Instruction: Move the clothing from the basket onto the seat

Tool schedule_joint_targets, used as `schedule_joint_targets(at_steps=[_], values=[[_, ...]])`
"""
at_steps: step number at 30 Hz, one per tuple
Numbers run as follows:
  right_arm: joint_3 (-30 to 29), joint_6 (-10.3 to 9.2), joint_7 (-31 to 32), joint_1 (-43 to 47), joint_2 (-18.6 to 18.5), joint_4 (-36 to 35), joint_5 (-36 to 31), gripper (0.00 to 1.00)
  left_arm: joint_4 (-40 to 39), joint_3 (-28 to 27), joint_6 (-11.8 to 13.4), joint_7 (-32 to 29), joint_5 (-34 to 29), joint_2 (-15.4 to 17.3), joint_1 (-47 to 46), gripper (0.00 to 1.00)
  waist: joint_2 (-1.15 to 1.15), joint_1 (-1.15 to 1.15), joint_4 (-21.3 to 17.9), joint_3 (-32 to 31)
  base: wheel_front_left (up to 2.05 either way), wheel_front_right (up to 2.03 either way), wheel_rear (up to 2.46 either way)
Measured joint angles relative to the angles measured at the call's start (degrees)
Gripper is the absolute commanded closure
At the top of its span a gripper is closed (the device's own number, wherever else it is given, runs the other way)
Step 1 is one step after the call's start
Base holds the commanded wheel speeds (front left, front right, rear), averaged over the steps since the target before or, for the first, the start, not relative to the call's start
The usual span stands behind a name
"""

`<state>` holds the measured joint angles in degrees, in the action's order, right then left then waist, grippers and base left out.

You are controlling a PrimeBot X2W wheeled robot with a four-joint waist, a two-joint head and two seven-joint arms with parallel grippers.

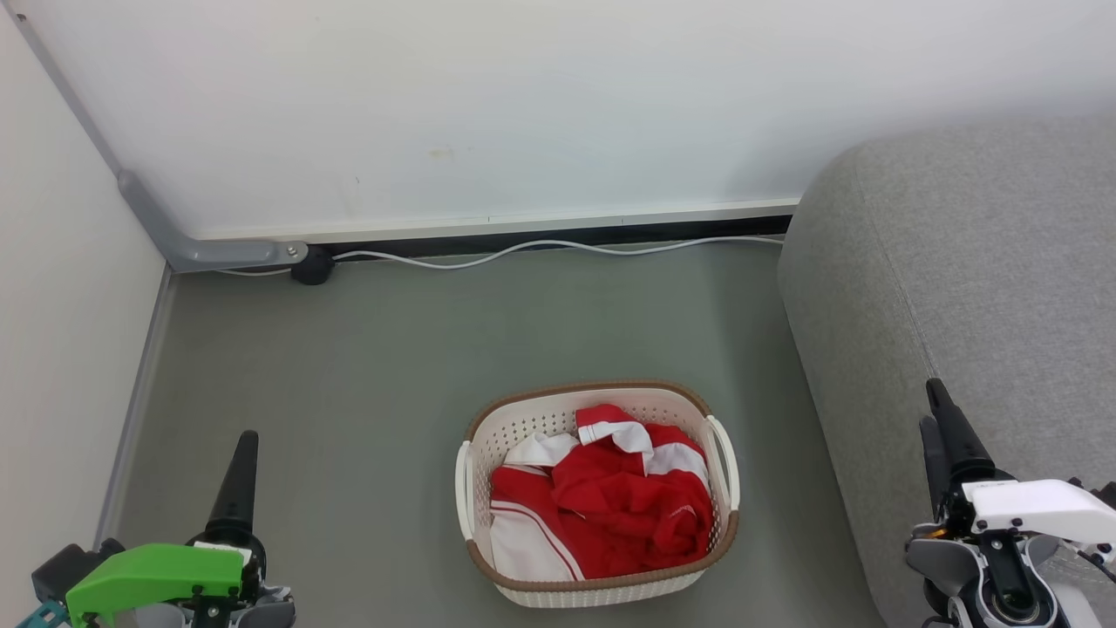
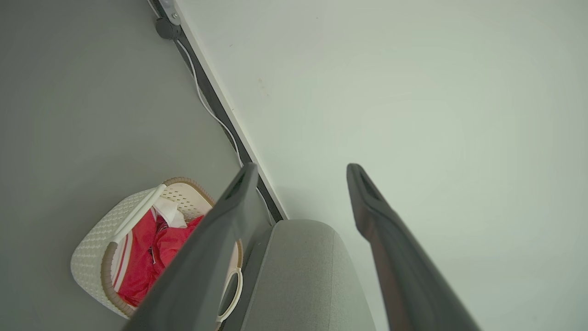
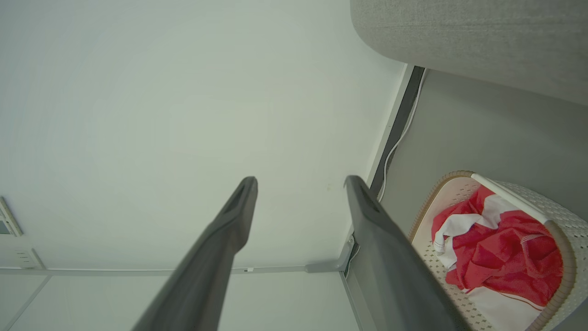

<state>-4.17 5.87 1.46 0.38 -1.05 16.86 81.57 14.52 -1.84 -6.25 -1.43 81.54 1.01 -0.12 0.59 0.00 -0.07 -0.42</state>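
While the soft red-and-white clothing (image 1: 610,501) lies in the cream perforated plastic basket (image 1: 602,389) near the light-grey fabric seat (image 1: 985,262), your left gripper (image 2: 302,168) and right gripper (image 3: 301,180) are wide open, empty; tangled garments may drag the basket.

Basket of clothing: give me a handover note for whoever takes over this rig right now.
Left gripper: open, holding nothing, apart from the basket.
Right gripper: open, holding nothing, by the seat.
Clothing: bunched inside the basket, which stands on the floor to the left of the seat.
Done: nothing; no clothing on the visible part of the seat.
Left: grasp the clothing, lift it out, lay it on the seat.
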Motion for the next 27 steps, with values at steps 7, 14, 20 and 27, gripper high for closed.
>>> schedule_joint_targets(at_steps=[7,14,20,27], values=[[2.2,-1.19,-1.4,-0.2,-0.6,-1.7,-7.2,0.0,-2.4,0.8,0.8,1.3,-7.3,0.6,0.0,0.0,0.0,0.0,0.0,-0.2,0.0,0.0,0.0],[5.1,-2.47,-2.6,-0.2,-0.9,-2.7,-14.7,0.0,-4.1,2.3,1.8,2.6,-15.4,1.4,0.0,0.0,0.0,0.0,0.1,-0.4,0.0,0.0,0.0],[9.7,-4.17,-5.0,-0.2,-1.3,-3.2,-25.3,0.0,-5.8,5.5,3.8,5.1,-27.9,2.7,1.3,0.0,0.0,0.0,0.1,-1.0,0.0,0.0,0.0],[11.7,-5.41,-6.3,-0.2,-1.5,-3.5,-30.9,0.0,-6.4,6.5,4.8,6.3,-34.8,3.3,2.4,0.0,0.0,0.0,0.1,-1.4,0.0,0.0,0.0]])
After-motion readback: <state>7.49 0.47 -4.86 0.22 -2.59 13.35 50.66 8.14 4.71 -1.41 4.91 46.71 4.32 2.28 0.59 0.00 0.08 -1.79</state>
